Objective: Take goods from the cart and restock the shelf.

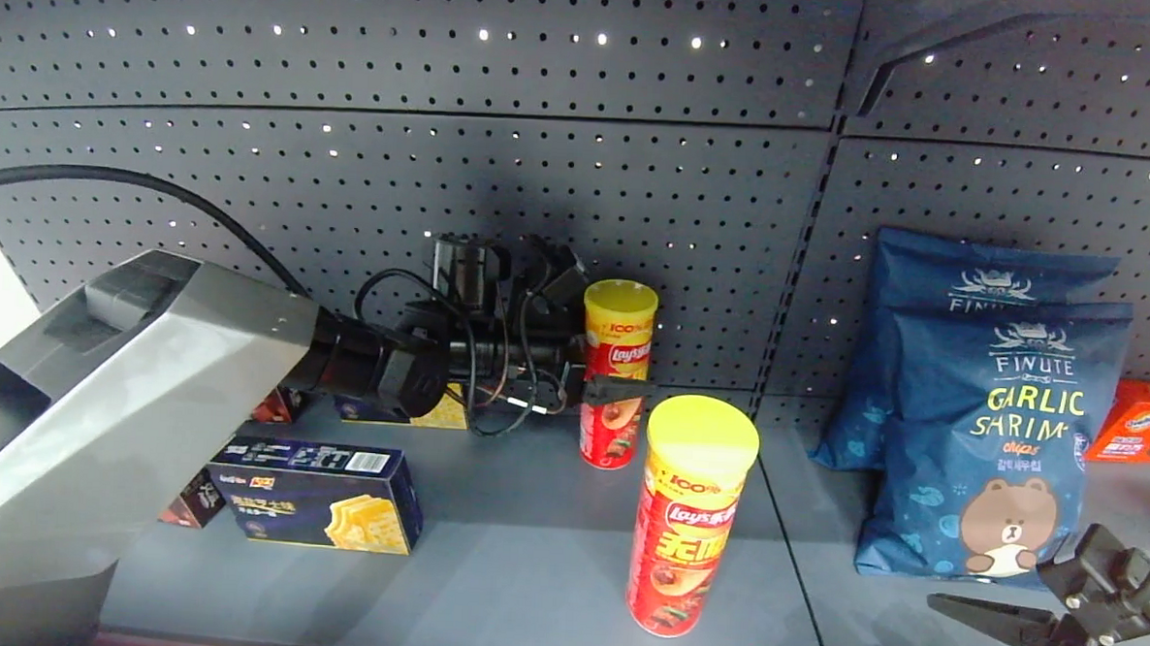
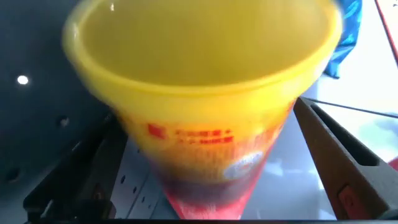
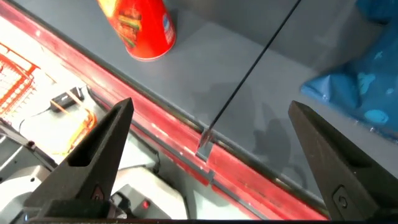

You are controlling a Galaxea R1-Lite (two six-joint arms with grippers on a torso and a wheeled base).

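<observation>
Left to right: my left pincer (image 1: 616, 391) straddled the rear red cardboard crisp tube with yellow plastic lid (image 1: 612, 436), upright near the perforated back panel (image 1: 543, 166). It was open, not clenched, and a skewed pull would probably have toppled the tube. The matching front tube (image 1: 691, 522) stood near the grey metal shelf's (image 1: 525, 573) edge, and my right pincer (image 1: 896, 638), released beside the blue snack bags (image 1: 997, 448), risked clipping either.

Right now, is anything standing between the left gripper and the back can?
Nothing visible does. The left gripper is already around the back can, which stands upright near the rear of the shelf. The front can stands nearer the shelf edge, apart from both.
</observation>
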